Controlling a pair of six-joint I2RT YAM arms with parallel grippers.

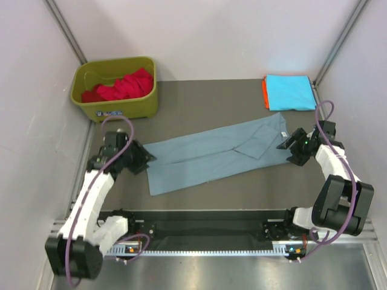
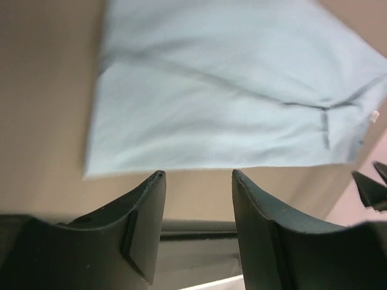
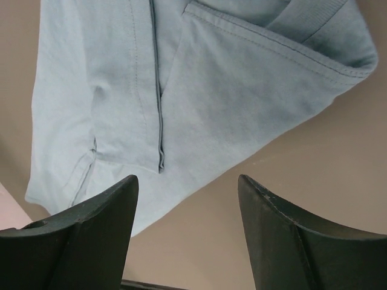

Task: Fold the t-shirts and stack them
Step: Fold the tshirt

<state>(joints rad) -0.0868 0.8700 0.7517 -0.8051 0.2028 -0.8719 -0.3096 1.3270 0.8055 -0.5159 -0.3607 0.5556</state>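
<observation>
Above either end of grey-blue t-shirt [image 1: 211,154], left gripper [image 1: 150,159] and right gripper [image 1: 283,144] spread, empty. Behind: red t-shirt [image 1: 124,84] in bin [image 1: 121,109], cyan t-shirt [image 1: 291,92].

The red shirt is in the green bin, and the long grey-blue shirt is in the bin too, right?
Not quite. The red shirt is in the green bin, but the grey-blue shirt lies stretched out on the table, outside the bin. The top view shows it.
</observation>
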